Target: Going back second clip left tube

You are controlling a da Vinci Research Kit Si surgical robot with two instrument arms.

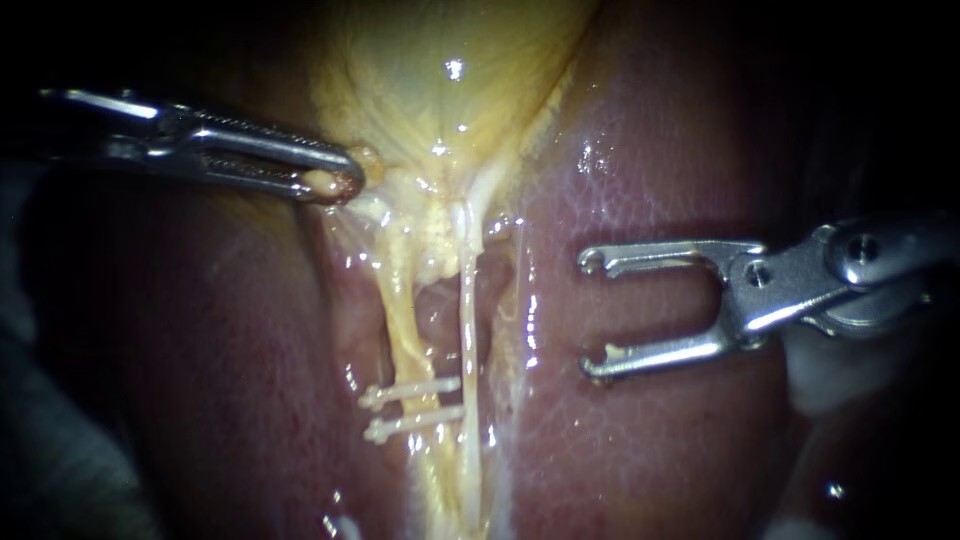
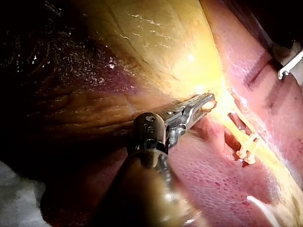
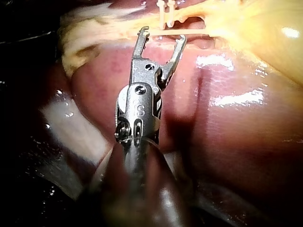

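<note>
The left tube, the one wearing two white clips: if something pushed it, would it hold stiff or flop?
Probably floppy: the left tube is a thin, soft-looking strand. Likely slippery: wet glints show on it and the tissue around. The upper clip and lower clip might stiffen only the short stretch they cross.

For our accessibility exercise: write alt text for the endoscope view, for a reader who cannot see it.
Two white clips sit on the left tube. The right instrument, jaws open and empty, hangs over the liver beside them; the left instrument grips the gallbladder at its lower edge.
</note>
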